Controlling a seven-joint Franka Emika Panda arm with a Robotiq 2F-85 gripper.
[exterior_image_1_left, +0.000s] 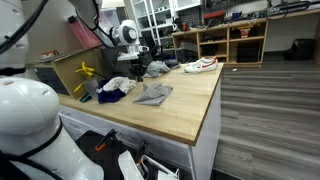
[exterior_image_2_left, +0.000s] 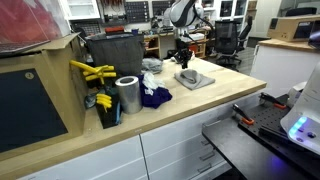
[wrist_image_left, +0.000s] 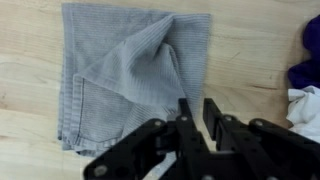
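Observation:
A grey cloth (wrist_image_left: 130, 70) lies folded and a little rumpled on the wooden tabletop (wrist_image_left: 255, 50); it shows in both exterior views (exterior_image_1_left: 153, 94) (exterior_image_2_left: 194, 79). In the wrist view my gripper (wrist_image_left: 198, 104) hovers at the cloth's right edge. Its jaws stand a narrow gap apart, with bare wood showing between them and nothing held. The left fingertip (wrist_image_left: 184, 103) overlaps the cloth's edge; it does not touch the cloth. In the exterior views the gripper (exterior_image_1_left: 138, 72) (exterior_image_2_left: 184, 58) points down just above the cloth.
A blue cloth (exterior_image_2_left: 155, 97) and a white cloth (exterior_image_2_left: 152, 80) lie beside the grey one. A metal can (exterior_image_2_left: 127, 96), yellow tools (exterior_image_2_left: 92, 72) and a dark bin (exterior_image_2_left: 112, 50) stand nearby. A white shoe (exterior_image_1_left: 200, 66) rests near the far table edge.

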